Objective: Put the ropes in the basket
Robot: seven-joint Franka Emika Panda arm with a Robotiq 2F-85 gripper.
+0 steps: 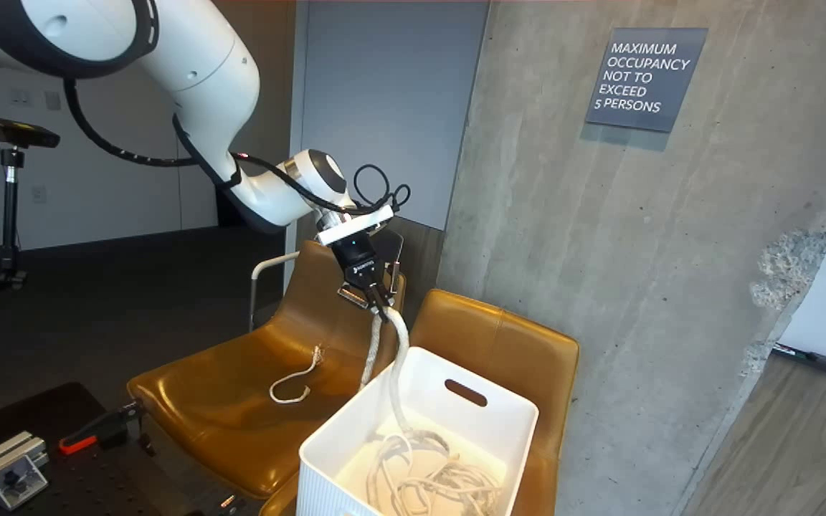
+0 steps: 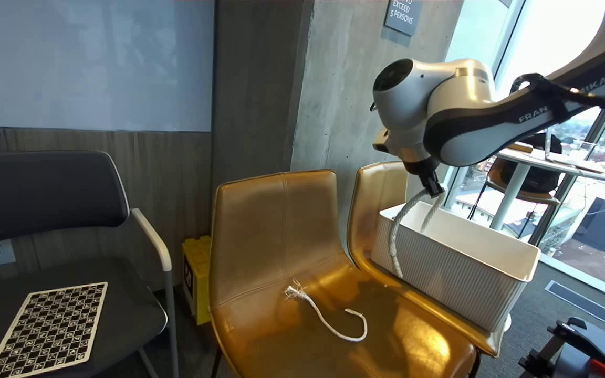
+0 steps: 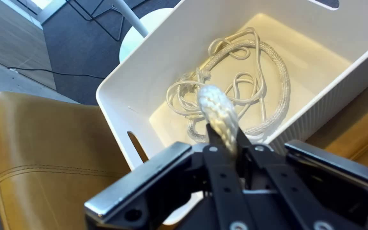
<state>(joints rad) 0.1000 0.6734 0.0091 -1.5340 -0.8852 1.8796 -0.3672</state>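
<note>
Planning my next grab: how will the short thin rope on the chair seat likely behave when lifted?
Probably floppy: the short thin rope lies in a loose hook. Likely light, being so slender. Its frayed end may splay if pinched.

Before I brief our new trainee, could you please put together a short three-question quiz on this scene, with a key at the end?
1. Short answer: What is the gripper holding?
2. Multiple choice: The short rope with a frayed end lies on (a) the floor, (b) a brown chair, (c) the dark chair.
3. True or false: All of the thick rope is inside the basket.

Key:
1. The thick rope.
2. b
3. False: one length drops inside, but another hangs outside the basket wall.
</note>
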